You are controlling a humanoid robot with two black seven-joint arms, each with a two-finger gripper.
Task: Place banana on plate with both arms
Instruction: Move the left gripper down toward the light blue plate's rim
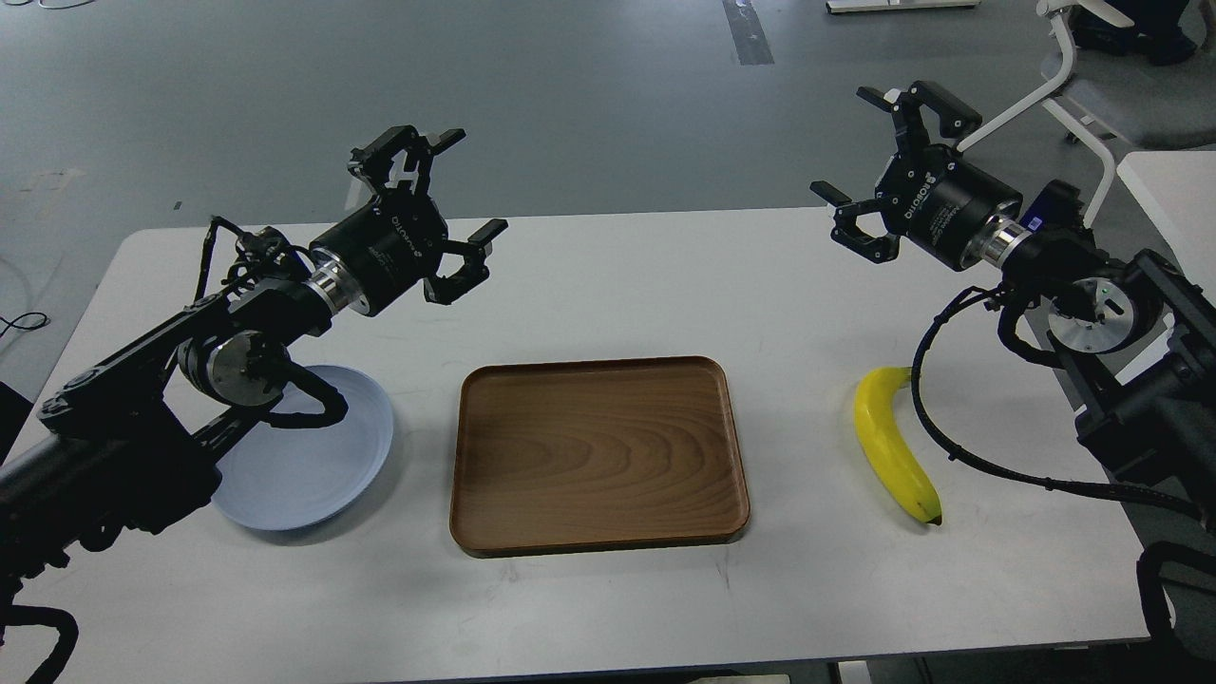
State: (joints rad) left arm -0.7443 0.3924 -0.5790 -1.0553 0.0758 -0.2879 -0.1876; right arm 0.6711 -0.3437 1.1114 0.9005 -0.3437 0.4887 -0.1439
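We are at step 1: both jaws spread empty, our right gripper [869,176] must reach the banana [895,445], well apart from the plate [328,465].

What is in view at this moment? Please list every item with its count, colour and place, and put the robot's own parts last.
banana: one, bright yellow with a dark tip, lying on the table right of the tray, untouched.
plate: one, pale blue-grey, on the table left of the tray, partly hidden by the left arm.
tray: one, brown wood, rectangular, middle of the table, nothing in it.
table: one, white, under all three items.
chair: one, white frame, on the grey floor at the upper right.
left gripper: one, black, open, raised above the table beyond the plate.
right gripper: one, black, open, raised beyond the banana.
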